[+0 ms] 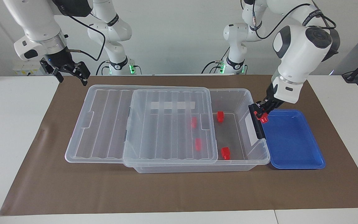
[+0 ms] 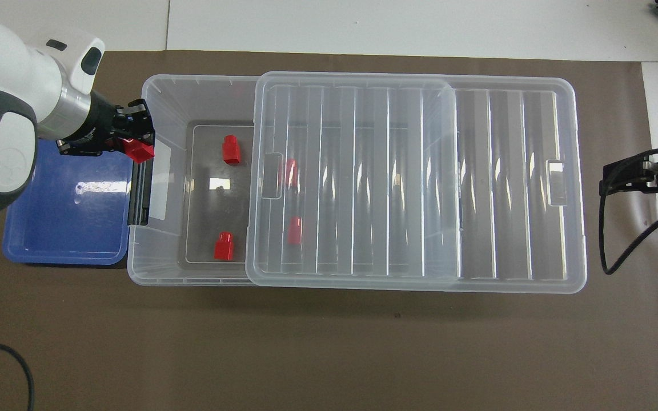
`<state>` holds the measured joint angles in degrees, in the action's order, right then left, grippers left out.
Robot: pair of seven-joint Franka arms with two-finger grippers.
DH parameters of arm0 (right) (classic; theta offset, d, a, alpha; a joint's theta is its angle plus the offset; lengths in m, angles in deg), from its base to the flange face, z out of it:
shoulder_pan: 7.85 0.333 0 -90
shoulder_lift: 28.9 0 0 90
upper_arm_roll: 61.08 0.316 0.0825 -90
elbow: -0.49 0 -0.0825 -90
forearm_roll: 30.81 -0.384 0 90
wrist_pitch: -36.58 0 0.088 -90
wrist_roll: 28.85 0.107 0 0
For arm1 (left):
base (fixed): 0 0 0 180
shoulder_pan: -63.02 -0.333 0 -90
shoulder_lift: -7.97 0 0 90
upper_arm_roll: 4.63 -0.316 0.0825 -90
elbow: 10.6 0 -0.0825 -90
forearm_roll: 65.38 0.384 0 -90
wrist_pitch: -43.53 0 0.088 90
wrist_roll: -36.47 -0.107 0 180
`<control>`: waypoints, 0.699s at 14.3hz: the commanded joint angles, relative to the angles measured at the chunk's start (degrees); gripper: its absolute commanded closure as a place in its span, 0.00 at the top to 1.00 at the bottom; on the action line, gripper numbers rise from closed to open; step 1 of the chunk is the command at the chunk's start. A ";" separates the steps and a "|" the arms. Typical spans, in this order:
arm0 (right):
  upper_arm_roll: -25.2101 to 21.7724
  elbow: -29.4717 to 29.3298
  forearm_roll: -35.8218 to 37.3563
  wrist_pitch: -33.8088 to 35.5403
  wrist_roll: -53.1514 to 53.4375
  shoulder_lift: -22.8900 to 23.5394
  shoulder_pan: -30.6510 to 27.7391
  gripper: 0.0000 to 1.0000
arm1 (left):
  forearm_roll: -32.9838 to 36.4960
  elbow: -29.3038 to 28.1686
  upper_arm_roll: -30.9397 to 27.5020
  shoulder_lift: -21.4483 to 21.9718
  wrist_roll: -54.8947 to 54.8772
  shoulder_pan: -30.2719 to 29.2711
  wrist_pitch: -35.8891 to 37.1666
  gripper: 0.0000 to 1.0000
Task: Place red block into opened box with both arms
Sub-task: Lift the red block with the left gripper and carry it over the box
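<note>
My left gripper is shut on a small red block and hangs in the air over the black handle at the open end of the clear box. The ribbed clear lid is slid toward the right arm's end, so the handle end is uncovered. Two red blocks lie on the bare box floor, and two more show through the lid. My right gripper waits open past the lid's end.
A shallow blue tray sits against the box's handle end, toward the left arm's end of the table, with nothing in it. Box and tray rest on a brown mat. A black cable trails from the right gripper.
</note>
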<state>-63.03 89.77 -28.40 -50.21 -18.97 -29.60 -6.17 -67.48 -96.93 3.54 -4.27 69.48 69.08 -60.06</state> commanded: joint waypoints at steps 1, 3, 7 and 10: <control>0.37 -0.69 -1.71 0.23 -1.88 0.35 -1.24 1.00 | -0.36 -0.93 -0.78 -0.51 4.42 3.06 -4.76 0.00; 0.37 -0.69 -1.71 0.14 -1.88 0.35 -1.24 1.00 | -0.01 -2.69 -0.78 -0.42 5.13 4.39 -6.80 0.00; 0.37 -0.61 -1.71 0.14 -1.88 0.35 -1.59 1.00 | 0.52 -6.63 -0.87 -0.42 5.22 5.88 -11.52 0.00; 0.37 -0.61 -1.71 0.14 -2.41 0.35 -1.68 1.00 | 4.29 -8.41 -0.87 -1.82 5.22 6.94 -15.24 0.00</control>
<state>-63.03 89.77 -28.40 -50.21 -19.18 -29.60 -6.72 -65.79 -103.61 3.54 -5.78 73.87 74.66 -72.63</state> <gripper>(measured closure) 0.000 0.656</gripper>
